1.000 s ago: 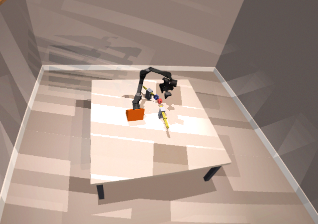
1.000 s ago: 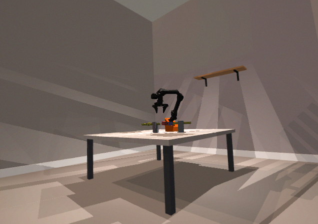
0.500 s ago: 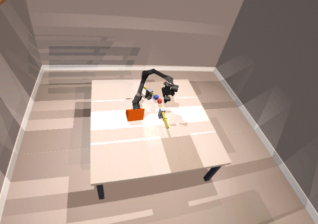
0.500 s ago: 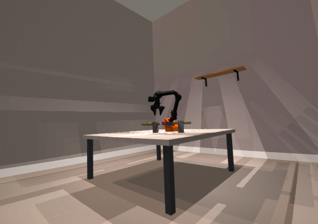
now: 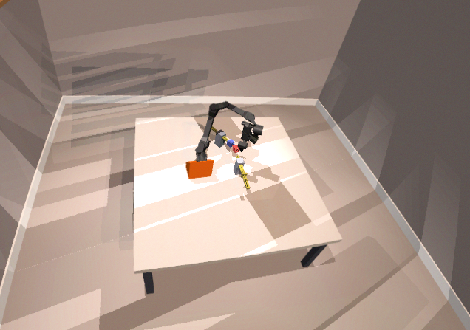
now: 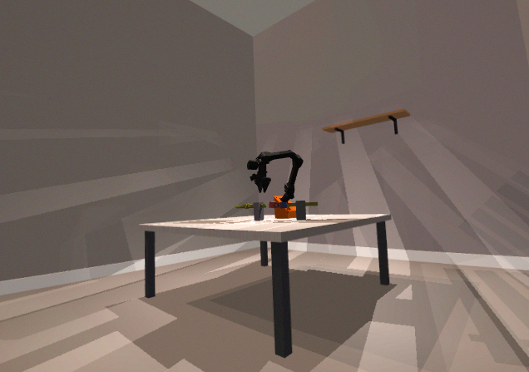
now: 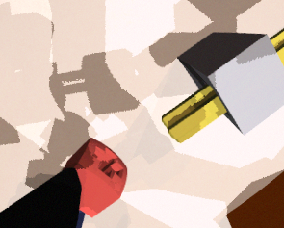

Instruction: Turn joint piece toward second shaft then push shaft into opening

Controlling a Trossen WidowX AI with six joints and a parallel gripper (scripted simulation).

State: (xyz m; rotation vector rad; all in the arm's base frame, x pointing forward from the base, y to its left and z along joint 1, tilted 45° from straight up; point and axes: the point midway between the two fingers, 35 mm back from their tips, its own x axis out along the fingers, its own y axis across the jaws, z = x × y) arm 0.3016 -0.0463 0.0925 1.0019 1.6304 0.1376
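The red joint piece (image 5: 236, 148) (image 6: 273, 204) (image 7: 102, 177) hangs on the blue hinge part (image 5: 230, 142) (image 6: 283, 205) at the end of the first shaft (image 5: 215, 129) (image 6: 313, 204), which its grey block (image 5: 219, 140) (image 6: 300, 210) holds. Its hollow end faces roughly toward the second shaft (image 5: 245, 179) (image 6: 245, 206) (image 7: 193, 119); exact alignment cannot be told. That yellow shaft passes through the second block (image 5: 239, 166) (image 6: 258, 211) (image 7: 256, 81), its end apart from the red piece. My gripper (image 5: 247, 145) (image 6: 262, 190) (image 7: 188, 164) is open and empty above the joint; one finger hides part of it in the wrist view.
The orange base block (image 5: 199, 169) (image 6: 282, 212) carries the arm, beside both grey blocks on the table (image 5: 182, 238) (image 6: 214, 227). A dark orange-brown shape (image 7: 264, 206) shows at the lower right of the wrist view. A wooden shelf (image 6: 368, 121) hangs on the wall, away from the table.
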